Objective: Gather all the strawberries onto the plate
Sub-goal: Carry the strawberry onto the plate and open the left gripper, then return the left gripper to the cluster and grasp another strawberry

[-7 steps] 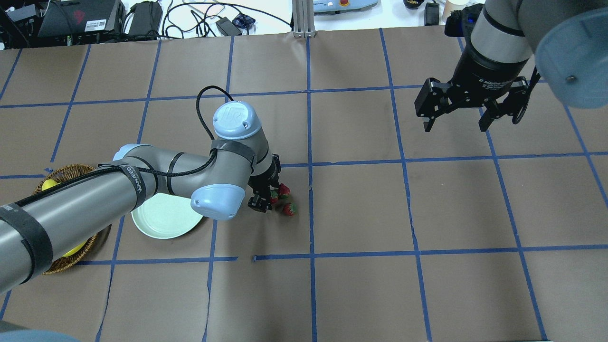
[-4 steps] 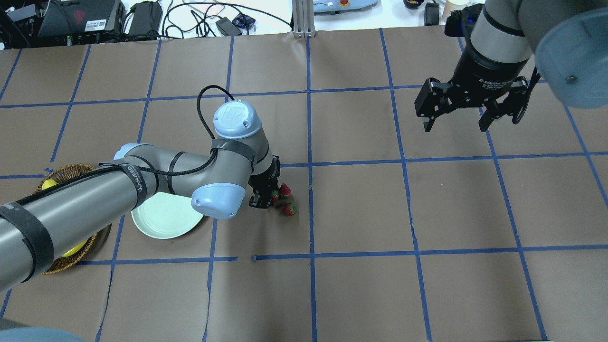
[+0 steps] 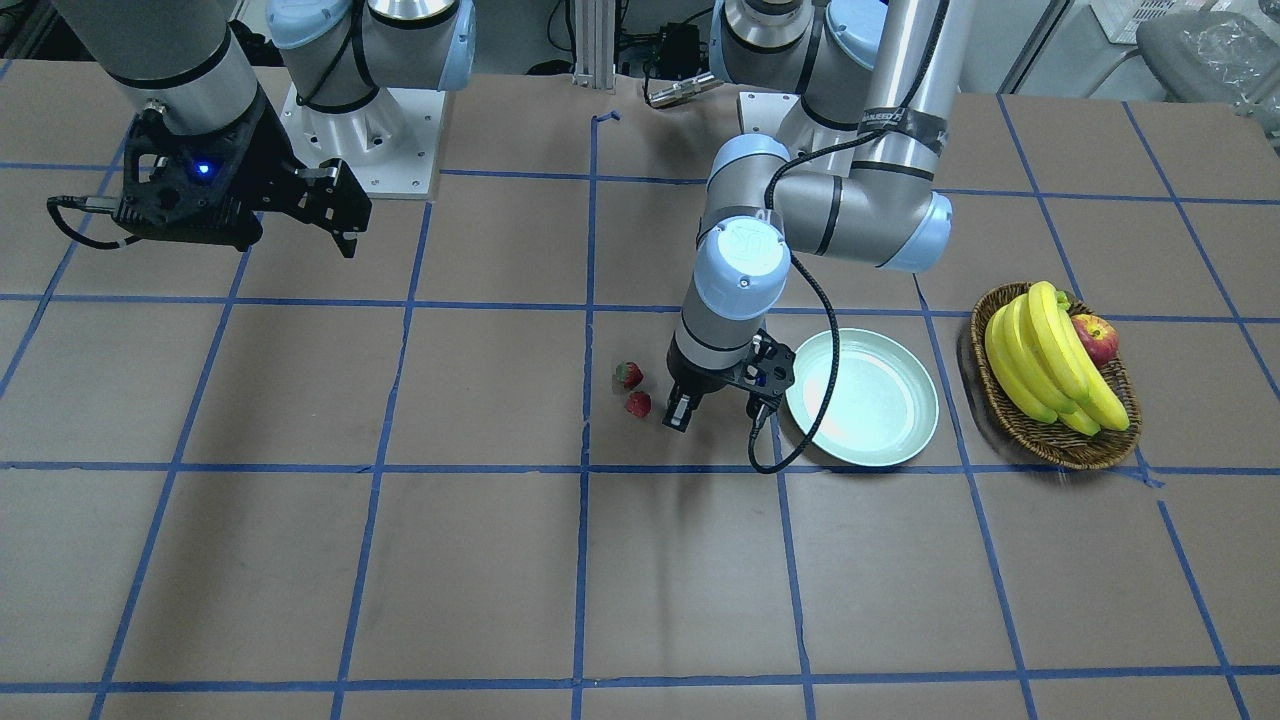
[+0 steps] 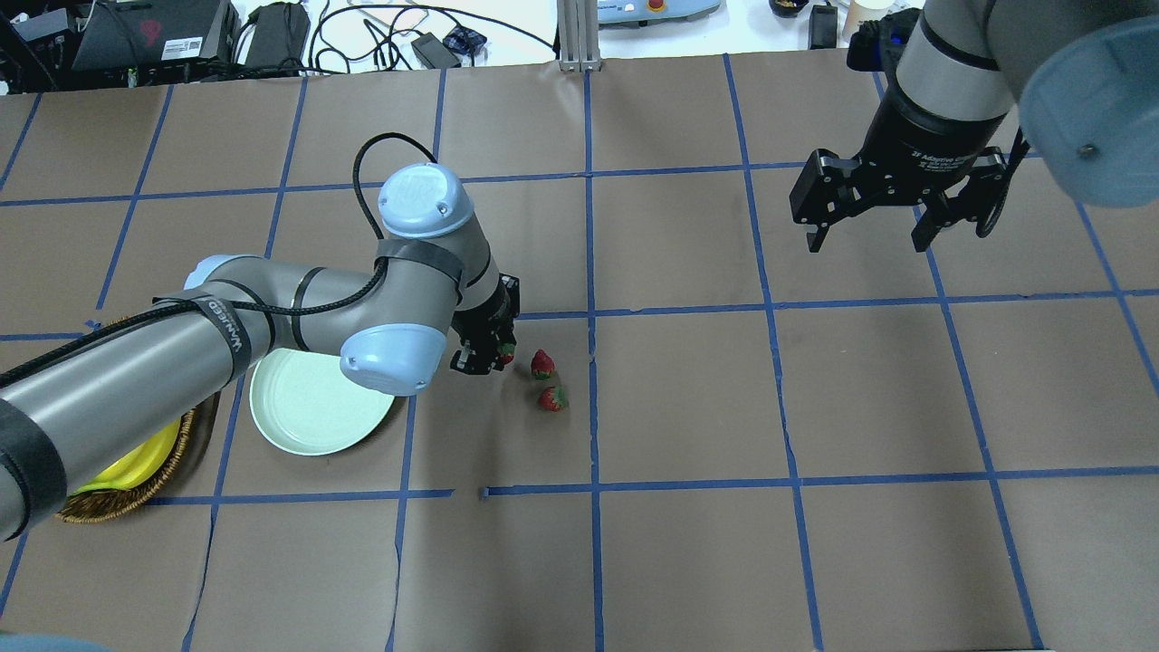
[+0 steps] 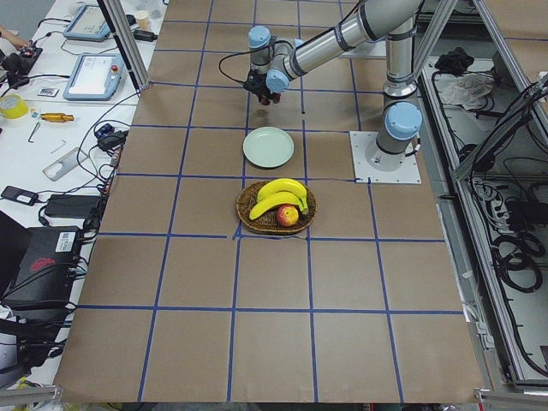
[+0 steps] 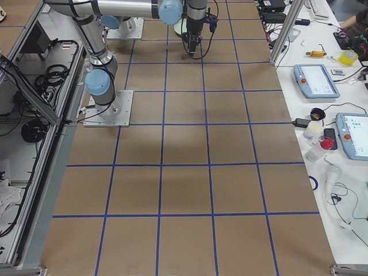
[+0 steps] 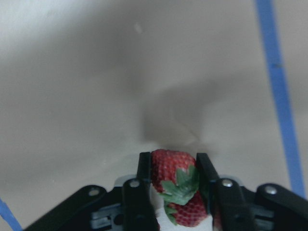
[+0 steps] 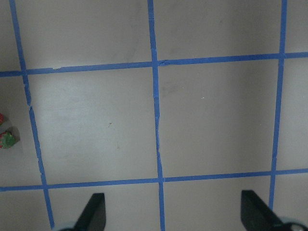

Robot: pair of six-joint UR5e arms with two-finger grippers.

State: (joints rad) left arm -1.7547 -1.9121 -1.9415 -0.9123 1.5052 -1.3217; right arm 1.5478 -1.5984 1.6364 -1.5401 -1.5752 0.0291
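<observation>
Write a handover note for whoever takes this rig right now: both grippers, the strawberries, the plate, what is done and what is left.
Left gripper: shut on a strawberry, apparently lifted off the table, between the other berries and the plate.
Right gripper: open, empty, hanging high over the far right of the table.
Second strawberry and third strawberry: lying close together on the table, apart from the plate.
Done: one berry grasped. The plate holds nothing yet.
Left: drop the held berry in the plate, then fetch the other two.
</observation>
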